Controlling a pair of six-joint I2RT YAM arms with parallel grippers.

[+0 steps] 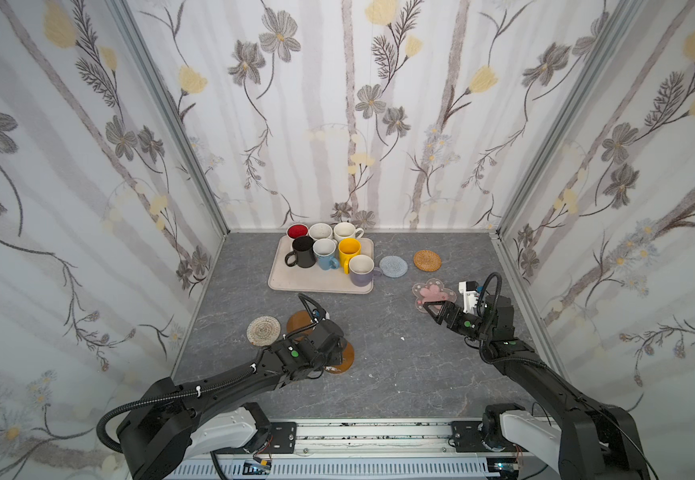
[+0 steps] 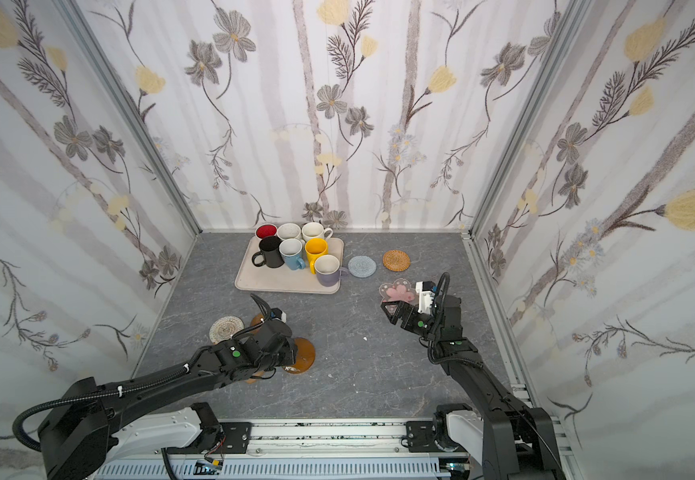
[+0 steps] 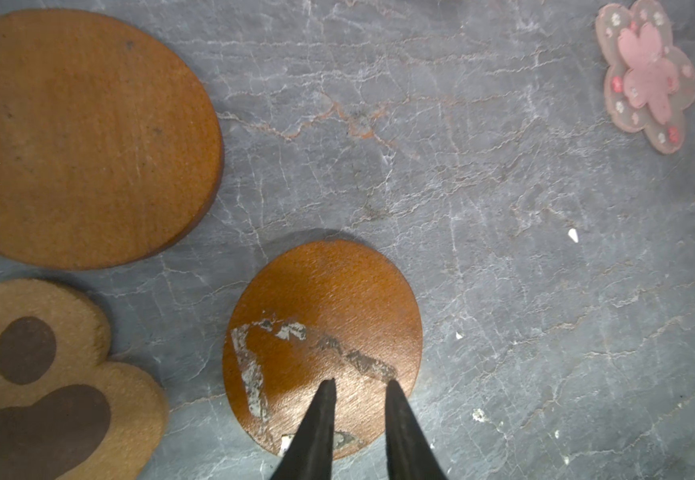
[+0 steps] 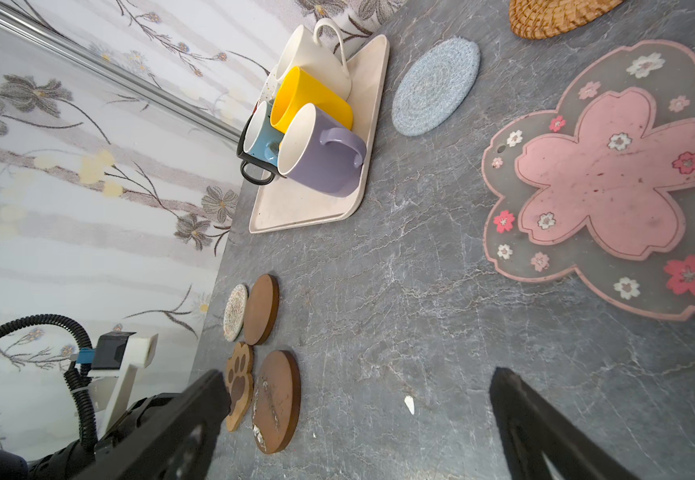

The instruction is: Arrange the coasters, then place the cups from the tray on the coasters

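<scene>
Crossing scuffed disc [image 3: 329,299] rim: left fingers [image 3: 312,428]

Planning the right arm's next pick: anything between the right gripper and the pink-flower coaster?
Nothing visible. In the right wrist view, only bare table lies between the open right gripper and the pink-flower coaster, which lies flat with nothing on it.

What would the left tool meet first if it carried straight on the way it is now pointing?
The scuffed amber-brown disc. In the left wrist view the left tool points down at it, tips over its near part. Whether they already touch it is unclear.
</scene>
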